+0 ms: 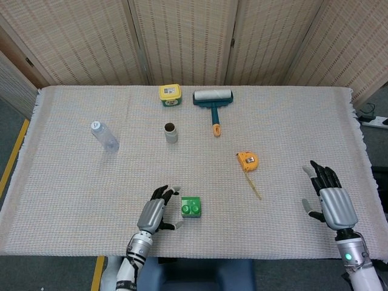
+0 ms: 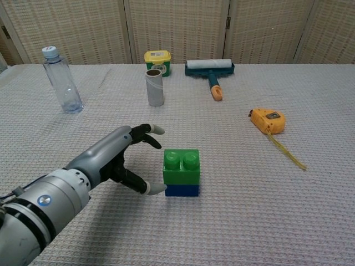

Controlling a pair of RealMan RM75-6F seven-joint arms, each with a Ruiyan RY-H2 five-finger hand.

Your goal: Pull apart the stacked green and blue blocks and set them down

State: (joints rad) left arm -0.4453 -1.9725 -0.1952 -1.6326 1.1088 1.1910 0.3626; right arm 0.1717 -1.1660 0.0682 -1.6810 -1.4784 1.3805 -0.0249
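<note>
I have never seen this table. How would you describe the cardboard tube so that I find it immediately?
Start at the far edge of the cloth-covered table, where a yellow tub stands beside a lint roller. Just in front of the tub, toward the robot, is the cardboard tube. It stands upright with its open end up. Unlike the clear bottle further left, it is short, brown-grey and opaque.

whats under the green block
The green block sits directly on the blue block, seen as a thin band in the chest view. The head view shows only the green top; where they join is hidden.
</note>
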